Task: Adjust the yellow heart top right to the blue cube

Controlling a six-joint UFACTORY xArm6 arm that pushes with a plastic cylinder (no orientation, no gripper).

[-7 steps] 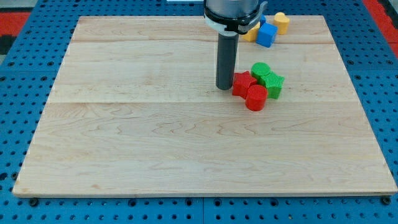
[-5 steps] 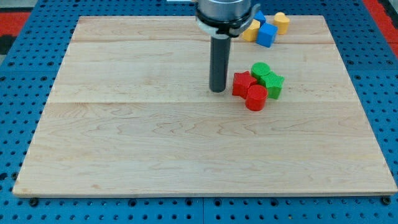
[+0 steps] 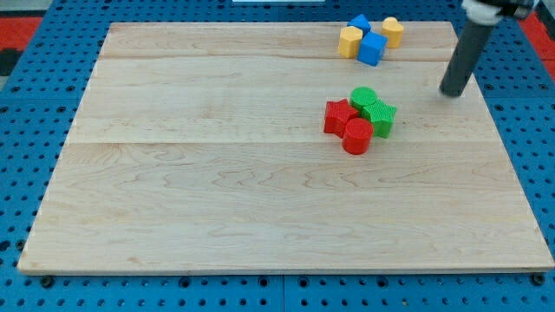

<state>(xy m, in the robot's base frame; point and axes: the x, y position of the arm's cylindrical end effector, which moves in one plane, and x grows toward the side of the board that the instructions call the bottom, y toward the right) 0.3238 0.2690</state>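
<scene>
The blue cube sits near the view's top edge of the wooden board. A yellow block that looks like the heart lies just up and right of the cube, close to it. A second yellow block touches the cube's left side. Another blue block sits behind them. My tip is on the board well to the right of this group and lower than it, touching no block.
A cluster sits at mid-board: a red star, a red cylinder, a green cylinder and a green star. The board's right edge is close to my tip.
My tip has left the spot beside the red star's left side and moved far to the right and slightly up. No block has moved.
</scene>
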